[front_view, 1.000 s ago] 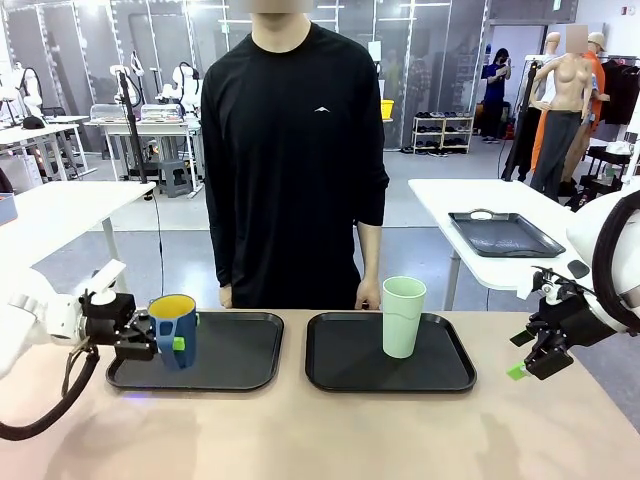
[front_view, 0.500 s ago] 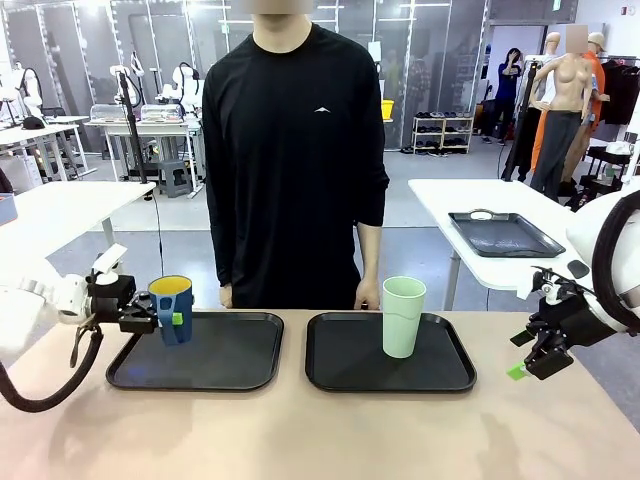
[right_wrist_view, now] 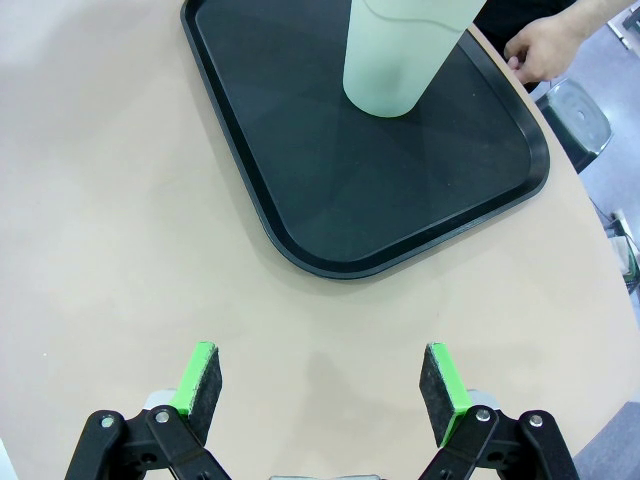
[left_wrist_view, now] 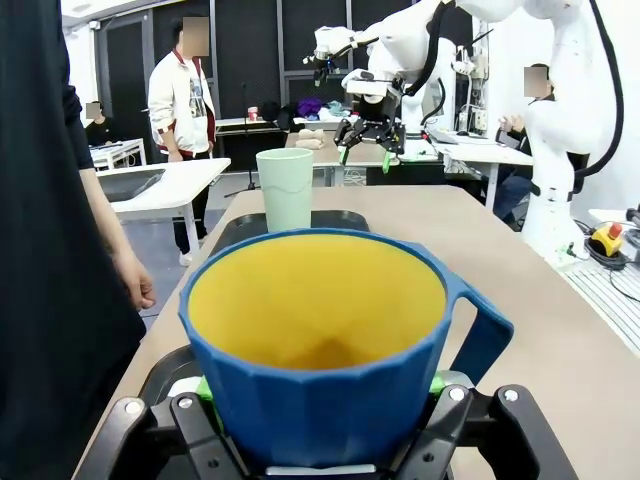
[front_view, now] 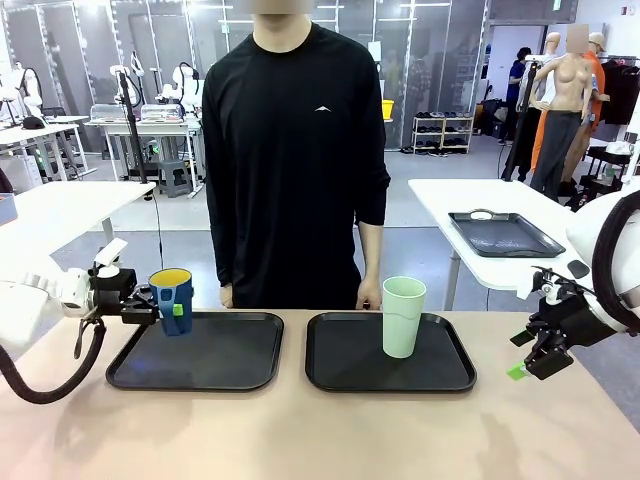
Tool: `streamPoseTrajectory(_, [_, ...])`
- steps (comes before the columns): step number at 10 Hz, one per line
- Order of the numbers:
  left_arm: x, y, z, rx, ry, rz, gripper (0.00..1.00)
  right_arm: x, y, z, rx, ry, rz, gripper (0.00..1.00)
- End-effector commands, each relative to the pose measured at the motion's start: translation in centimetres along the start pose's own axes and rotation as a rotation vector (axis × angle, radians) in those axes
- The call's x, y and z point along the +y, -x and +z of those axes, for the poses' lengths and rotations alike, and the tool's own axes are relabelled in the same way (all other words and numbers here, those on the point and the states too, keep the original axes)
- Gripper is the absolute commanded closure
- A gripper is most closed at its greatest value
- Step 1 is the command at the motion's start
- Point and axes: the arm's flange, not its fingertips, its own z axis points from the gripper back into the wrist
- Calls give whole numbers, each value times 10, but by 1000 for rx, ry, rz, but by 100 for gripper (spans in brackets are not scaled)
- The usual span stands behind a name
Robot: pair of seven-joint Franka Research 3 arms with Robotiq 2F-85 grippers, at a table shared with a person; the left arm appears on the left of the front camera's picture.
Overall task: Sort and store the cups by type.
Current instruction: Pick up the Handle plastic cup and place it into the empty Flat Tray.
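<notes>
The dark blue mug (front_view: 172, 300) with a yellow inside is held upright over the far left corner of the left black tray (front_view: 215, 365). My left gripper (front_view: 160, 308) is shut on its sides. In the left wrist view the mug (left_wrist_view: 320, 340) is close up, handle to the right, green pads (left_wrist_view: 205, 388) pressed against it. The pale mint-green tumbler (front_view: 403, 316) stands upright on the right black tray (front_view: 345, 375). My right gripper (front_view: 530, 362) hangs open off that tray's right side. The right wrist view has its open gripper (right_wrist_view: 320, 378) over bare table, short of the tumbler (right_wrist_view: 405, 55).
A person in black stands at the table's far edge, one hand (right_wrist_view: 548, 45) resting by the right tray's (right_wrist_view: 300, 150) far corner. The tabletop (front_view: 320, 430) in front of both trays is bare. A white side table (front_view: 480, 200) with another tray stands behind on the right.
My left gripper has carried the blue mug back toward the left tray's far left corner. The right gripper and the tumbler have stayed put.
</notes>
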Motion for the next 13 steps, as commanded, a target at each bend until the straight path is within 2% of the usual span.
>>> streamPoseTrajectory(1, [0, -1, -1, 7, -4, -1, 26, -1, 1, -2, -7, 1, 5, 0])
streamPoseTrajectory(5, [7, 11, -6, 12, -16, -18, 26, -1, 1, -2, -7, 1, 5, 0])
streamPoseTrajectory(13, [32, 51, -9, 40, 5, -145, 26, -1, 1, -2, -7, 1, 5, 0])
